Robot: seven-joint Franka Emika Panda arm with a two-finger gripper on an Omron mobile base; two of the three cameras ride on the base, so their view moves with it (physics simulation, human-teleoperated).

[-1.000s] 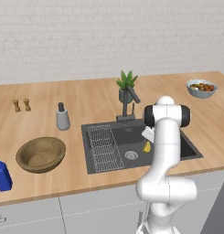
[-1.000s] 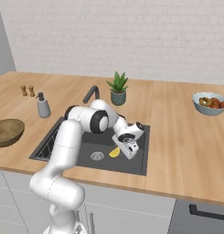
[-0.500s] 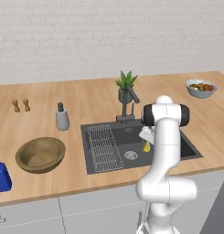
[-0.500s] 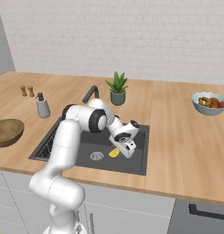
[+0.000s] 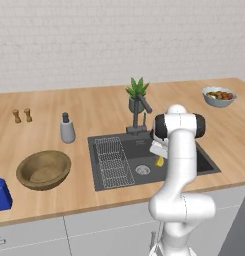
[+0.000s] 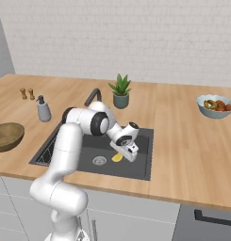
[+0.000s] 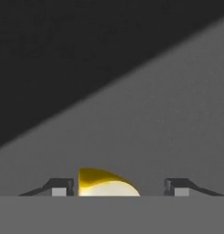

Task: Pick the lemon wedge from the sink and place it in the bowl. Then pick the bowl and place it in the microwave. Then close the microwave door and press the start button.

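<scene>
While the arm's overall stance looks much as it did a second ago, the pincer has sunk a little lower into the sink, its tips apart with the lemon wedge between them at the bottom centre of the hand view (whether they touch it I cannot tell). The wedge is glossy yellow with a pale cut face, on matte dark grey sink bottom. The white arm bends from the lower left of the right base view, wrist tilted down. The grained wooden bowl sits lower left on the desk.
</scene>
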